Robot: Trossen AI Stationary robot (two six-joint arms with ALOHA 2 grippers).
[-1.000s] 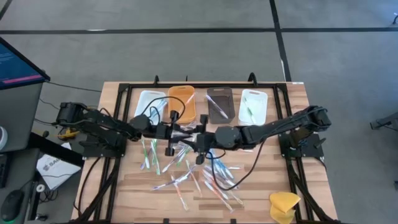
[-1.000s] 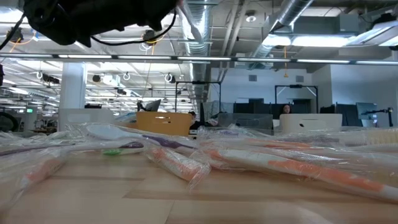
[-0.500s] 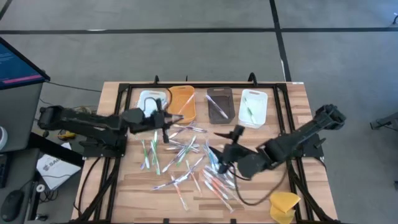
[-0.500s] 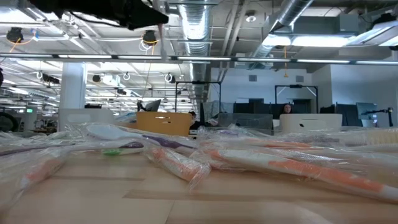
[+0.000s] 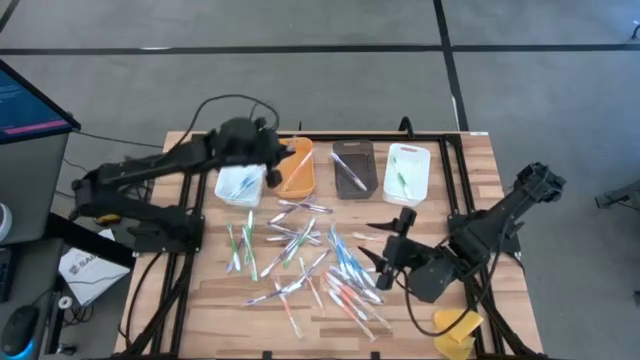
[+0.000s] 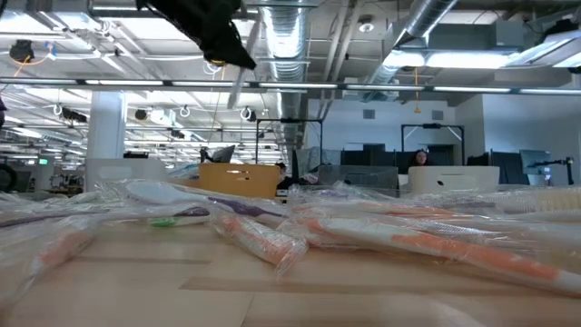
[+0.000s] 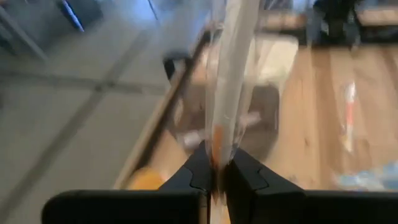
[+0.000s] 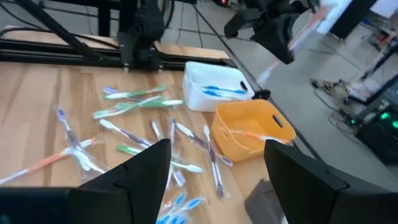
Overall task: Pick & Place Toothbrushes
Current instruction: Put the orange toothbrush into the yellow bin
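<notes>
left hand [image 5: 280,152]: clamped on wrapped toothbrush [image 7: 231,68], seemingly above orange tray [image 5: 294,168] edge | right hand [image 5: 385,255]: spread, empty

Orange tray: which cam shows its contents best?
Right wrist view: orange tray seen obliquely, one toothbrush inside. High view shows it partly under the left gripper. Left wrist blurs it; low view misses it.

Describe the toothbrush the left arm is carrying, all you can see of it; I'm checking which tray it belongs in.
The wrapped orange-handled toothbrush is a slim stick in a clear, shiny plastic sleeve, pale along most of its visible length with an orange section near the grip. The left claw is shut near its middle, and the rest juts out on both sides of the fingers. It hangs in the air above the orange rectangular tray at the table's far side, touching nothing but the claw. Its bristle end is too blurred to make out.
</notes>
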